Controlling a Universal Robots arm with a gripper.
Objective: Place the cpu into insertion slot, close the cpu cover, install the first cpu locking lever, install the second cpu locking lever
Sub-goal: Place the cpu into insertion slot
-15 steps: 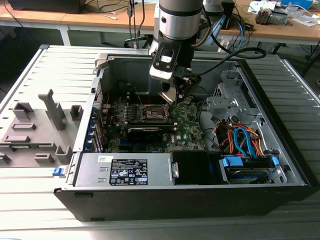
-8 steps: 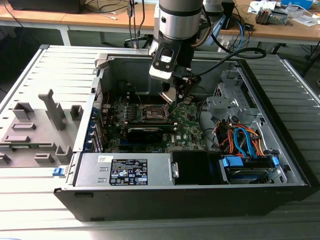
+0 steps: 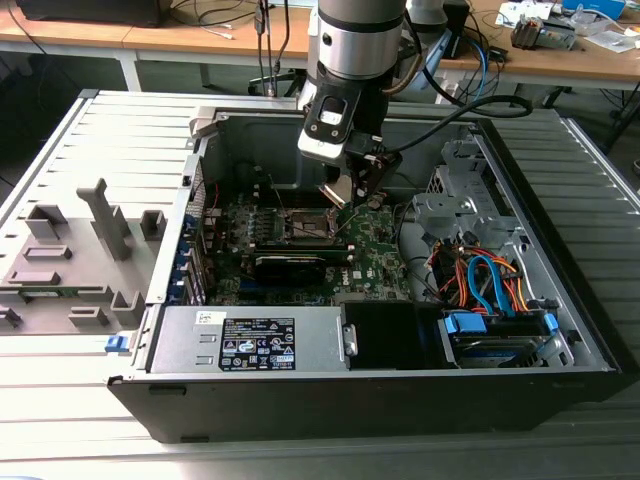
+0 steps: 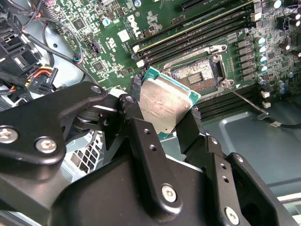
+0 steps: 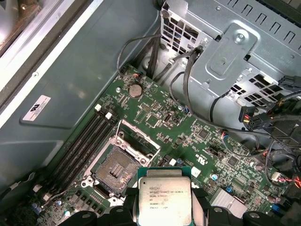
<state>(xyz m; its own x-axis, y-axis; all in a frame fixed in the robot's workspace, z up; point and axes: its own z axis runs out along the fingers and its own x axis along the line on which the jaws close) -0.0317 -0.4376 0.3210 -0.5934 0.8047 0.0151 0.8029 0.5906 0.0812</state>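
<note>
Misalignment is the danger: the gripper (image 4: pixel 162 120), fingers clenched on two edges of the chip (image 4: pixel 167 101), hangs just to the exterior view's right of the open socket (image 5: pixel 115 169). Lowered tilted, the chip could jam or damage it.

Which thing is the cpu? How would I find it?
Look inside the open computer case at the green motherboard. Just above it, the black gripper pinches the cpu: a small flat square chip. It alone has a silvery metal face.
</note>
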